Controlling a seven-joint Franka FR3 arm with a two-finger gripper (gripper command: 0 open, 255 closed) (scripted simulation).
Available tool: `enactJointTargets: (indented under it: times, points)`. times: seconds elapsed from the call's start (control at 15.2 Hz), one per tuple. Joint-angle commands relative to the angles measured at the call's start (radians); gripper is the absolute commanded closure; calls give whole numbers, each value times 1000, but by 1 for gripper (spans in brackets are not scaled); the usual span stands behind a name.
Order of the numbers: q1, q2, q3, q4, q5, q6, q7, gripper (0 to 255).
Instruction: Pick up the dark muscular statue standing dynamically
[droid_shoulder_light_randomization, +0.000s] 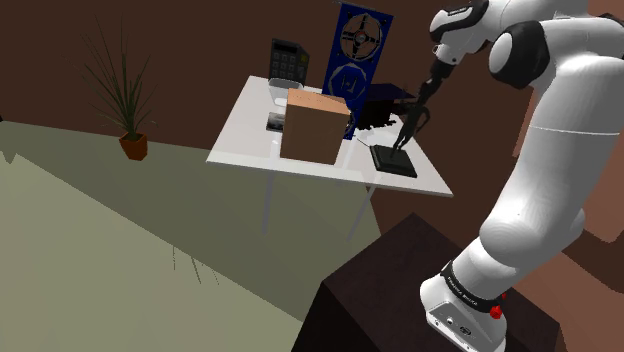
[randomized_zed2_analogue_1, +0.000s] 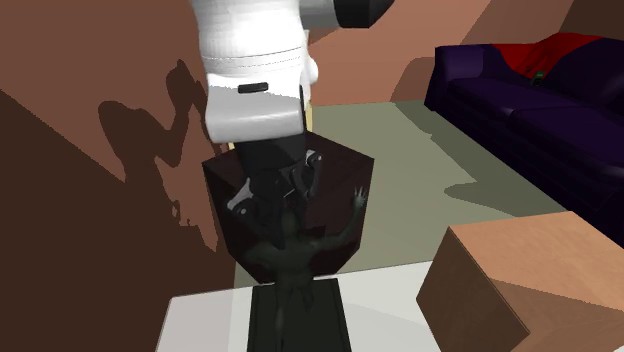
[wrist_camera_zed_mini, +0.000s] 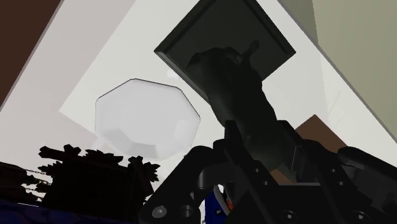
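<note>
Glossy white arm (droid_shoulder_light_randomization: 540, 170), dark joints (droid_shoulder_light_randomization: 515, 55), black tool (droid_shoulder_light_randomization: 407, 130)

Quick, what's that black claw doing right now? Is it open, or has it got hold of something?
Gripper: closed around the dark statue, whose square base rests on the white table.

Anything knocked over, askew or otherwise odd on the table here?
Nothing stands out. The dark muscular statue stands upright on its square dark base, which lies flat on the white table, with the black end effector at its upper body. The brown cardboard box nearby sits upright.
</note>
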Motion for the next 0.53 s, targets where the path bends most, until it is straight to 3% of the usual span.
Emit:
enactJointTargets:
  times: [0.0, 0.46]
  points:
    - [-2, -3, -2, 26, -3, -27, 5, 255]
    - [-12, -3, -5, 97, -7, -96, 14, 255]
